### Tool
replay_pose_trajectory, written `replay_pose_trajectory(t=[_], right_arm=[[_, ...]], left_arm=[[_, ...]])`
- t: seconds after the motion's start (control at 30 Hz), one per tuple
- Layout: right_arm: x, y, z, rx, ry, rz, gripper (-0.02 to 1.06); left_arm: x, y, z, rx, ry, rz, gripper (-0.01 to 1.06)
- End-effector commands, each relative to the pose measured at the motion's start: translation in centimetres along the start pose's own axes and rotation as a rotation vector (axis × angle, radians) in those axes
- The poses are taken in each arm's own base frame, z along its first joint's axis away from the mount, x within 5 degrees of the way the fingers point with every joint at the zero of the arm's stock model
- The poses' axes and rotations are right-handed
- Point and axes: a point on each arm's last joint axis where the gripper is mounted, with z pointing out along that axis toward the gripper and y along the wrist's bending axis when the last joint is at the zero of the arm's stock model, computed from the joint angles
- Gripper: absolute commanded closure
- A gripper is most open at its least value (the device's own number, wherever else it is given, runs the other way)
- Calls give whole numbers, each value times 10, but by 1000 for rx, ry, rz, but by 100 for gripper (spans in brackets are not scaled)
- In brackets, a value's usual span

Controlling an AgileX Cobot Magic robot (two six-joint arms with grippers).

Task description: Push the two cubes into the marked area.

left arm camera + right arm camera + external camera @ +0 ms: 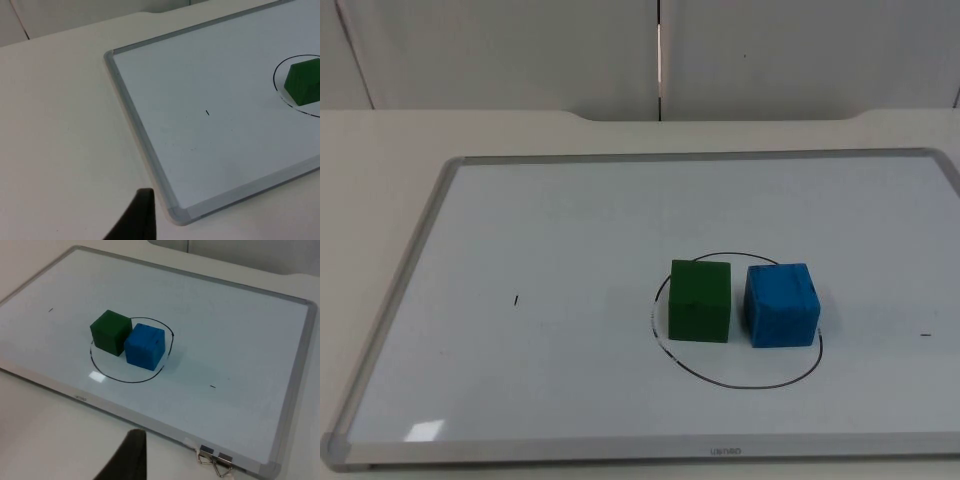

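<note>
Sitting side by side, just apart, inside the black drawn circle (738, 318) on the metal-framed whiteboard (520, 230): green cube (700, 301) left, blue cube (781, 305) right. Both grippers' finger state: cannot tell.

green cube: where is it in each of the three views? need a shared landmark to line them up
Top view: green cube sits inside the drawn circle, left of the blue cube.
Left wrist view: green cube is cut off by the picture's edge, within the circle line.
Right wrist view: green cube is beside the blue cube.
Shared landmark: the circle.
</note>
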Motion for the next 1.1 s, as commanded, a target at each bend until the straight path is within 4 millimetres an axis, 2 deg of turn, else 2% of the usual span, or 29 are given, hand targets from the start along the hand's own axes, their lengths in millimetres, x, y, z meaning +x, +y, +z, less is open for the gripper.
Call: replay_pose_trajectory(t=[0.0, 0.53, 1.07], right_arm=[[2, 0, 2, 37, 7, 16, -1], [2, 2, 2, 310, 16, 161, -1], [2, 3, 2, 374, 18, 196, -1]], left_arm=[[0, 1, 1, -12, -8, 2, 0], [0, 1, 1, -12, -8, 2, 0], [0, 1, 1, -12, -8, 2, 0]])
